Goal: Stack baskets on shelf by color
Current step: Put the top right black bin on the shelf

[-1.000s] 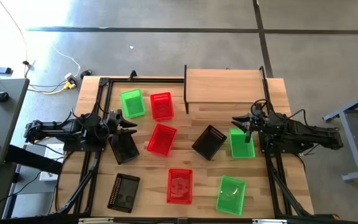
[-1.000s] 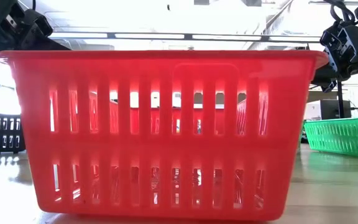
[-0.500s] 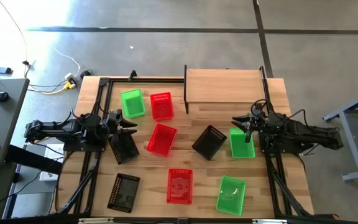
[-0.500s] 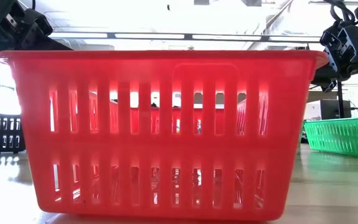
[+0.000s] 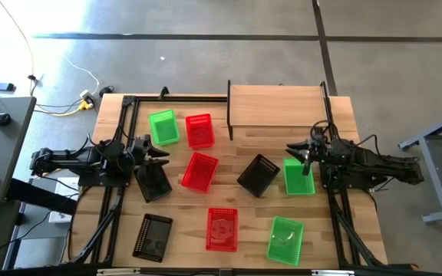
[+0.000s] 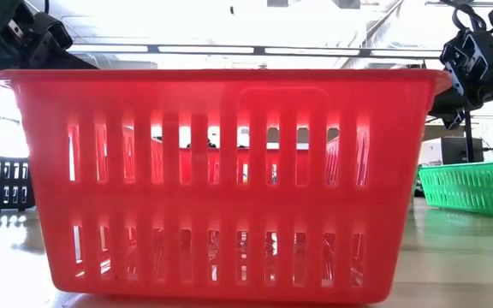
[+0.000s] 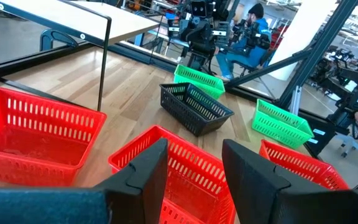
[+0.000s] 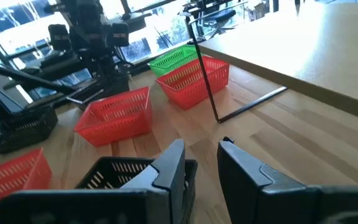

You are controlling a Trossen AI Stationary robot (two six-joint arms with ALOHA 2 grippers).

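Note:
Three red, three green and three black baskets stand scattered on the slatted table. The far ones are green (image 5: 163, 127) and red (image 5: 199, 130). In the middle are red (image 5: 199, 171), black (image 5: 258, 175), green (image 5: 298, 175) and black (image 5: 153, 182). Near the front are black (image 5: 153, 237), red (image 5: 222, 228) and green (image 5: 285, 239). The shelf (image 5: 276, 107) stands bare at the far right. My left gripper (image 5: 159, 156) (image 7: 194, 180) hovers open at the table's left. My right gripper (image 5: 294, 149) (image 8: 202, 168) hovers open at the right, over the green basket's far end. Neither has anything between its fingers.
The shelf's thin black posts (image 8: 207, 81) come down to the table between the far red basket (image 8: 194, 81) and the shelf board (image 8: 309, 43). The front red basket (image 6: 229, 180) fills the low view. People sit in the room beyond the table (image 7: 253, 22).

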